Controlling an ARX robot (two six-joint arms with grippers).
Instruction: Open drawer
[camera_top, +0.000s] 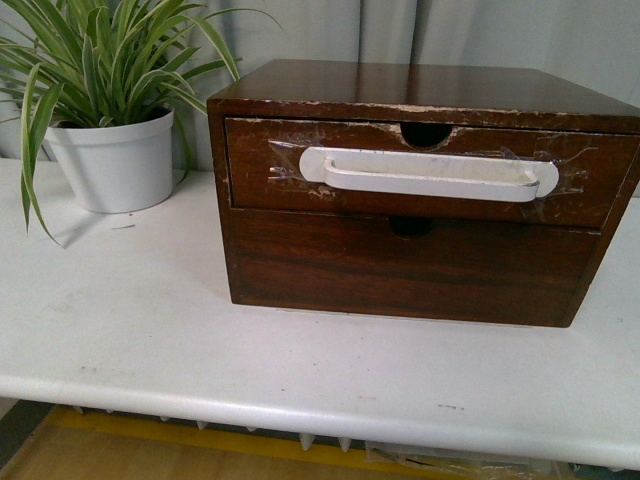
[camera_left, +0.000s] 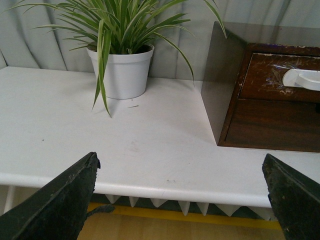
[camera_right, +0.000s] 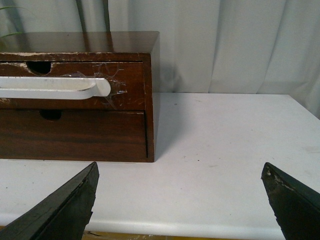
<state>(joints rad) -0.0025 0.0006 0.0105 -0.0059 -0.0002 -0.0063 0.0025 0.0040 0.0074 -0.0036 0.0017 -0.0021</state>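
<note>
My left hand and right hand gape wide, empty. The drawer sits shut ahead-left of the right hand; I'd pinch its stiff white handle, though its tape probably peels easily.

Plant left of drawer, perhaps behind.

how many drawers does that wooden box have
2: the upper drawer with the white bar handle, and the plain lower drawer directly beneath it, no handle. None seem hidden.
</note>
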